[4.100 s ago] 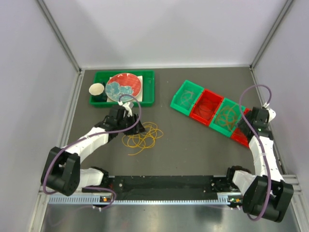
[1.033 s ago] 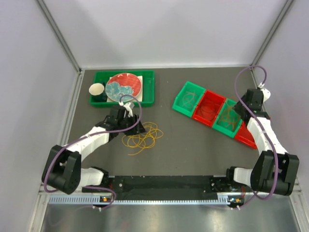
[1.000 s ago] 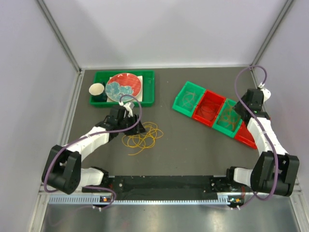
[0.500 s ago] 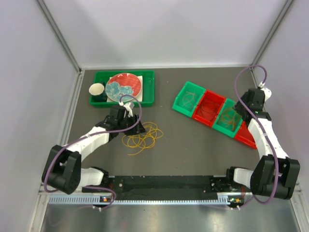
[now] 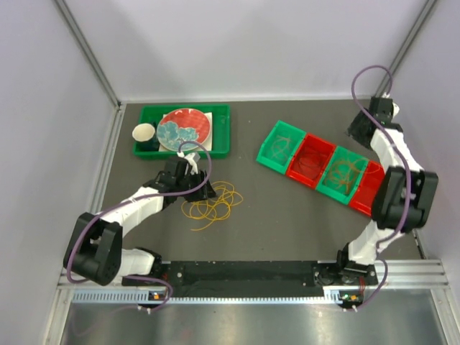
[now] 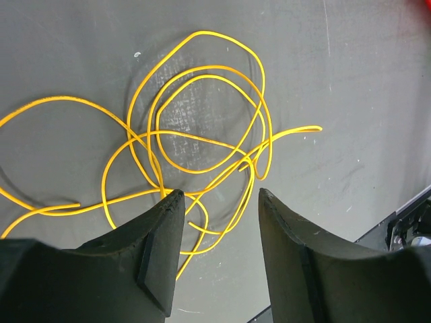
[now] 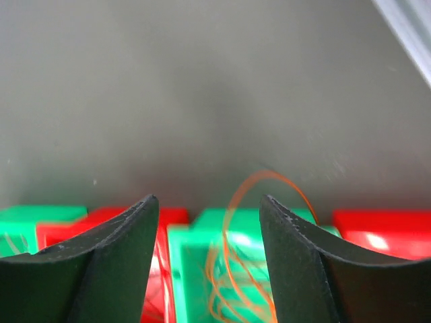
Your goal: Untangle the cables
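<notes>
Top external: yellow cables (image 5: 213, 202) on grey table (image 5: 287, 215) w/ white walls (image 5: 244, 43).

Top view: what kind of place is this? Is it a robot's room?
Probably a robot lab test booth: a plain walled table, a left arm and right arm bolted to a rail, green and red bins, and loose yellow cables.

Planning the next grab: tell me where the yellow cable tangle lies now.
In the top view the yellow cable tangle lies left of centre, on the near side of the green tray, with the left gripper at its left edge.
</notes>
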Robot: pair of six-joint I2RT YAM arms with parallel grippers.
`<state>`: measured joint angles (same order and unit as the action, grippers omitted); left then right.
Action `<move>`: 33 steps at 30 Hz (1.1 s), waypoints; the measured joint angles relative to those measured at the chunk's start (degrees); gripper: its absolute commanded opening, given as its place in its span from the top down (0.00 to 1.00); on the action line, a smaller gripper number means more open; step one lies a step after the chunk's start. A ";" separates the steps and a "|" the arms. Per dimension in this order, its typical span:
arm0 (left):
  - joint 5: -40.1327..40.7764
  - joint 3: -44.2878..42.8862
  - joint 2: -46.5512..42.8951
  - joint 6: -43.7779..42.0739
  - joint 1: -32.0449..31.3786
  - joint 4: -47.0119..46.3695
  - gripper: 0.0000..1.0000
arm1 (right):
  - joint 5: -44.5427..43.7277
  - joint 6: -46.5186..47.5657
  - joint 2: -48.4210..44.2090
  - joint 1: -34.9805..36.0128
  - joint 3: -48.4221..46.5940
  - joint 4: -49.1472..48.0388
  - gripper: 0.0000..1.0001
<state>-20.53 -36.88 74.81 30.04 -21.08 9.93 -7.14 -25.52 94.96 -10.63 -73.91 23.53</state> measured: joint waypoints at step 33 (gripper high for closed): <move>0.92 -0.42 0.72 -0.22 0.39 0.35 0.48 | 4.07 2.27 14.58 -0.55 -10.84 10.32 1.00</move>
<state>-19.62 -37.30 75.53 29.82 -20.69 10.28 -3.07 -23.24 109.54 -11.18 -84.75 33.85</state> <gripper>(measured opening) 0.520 0.012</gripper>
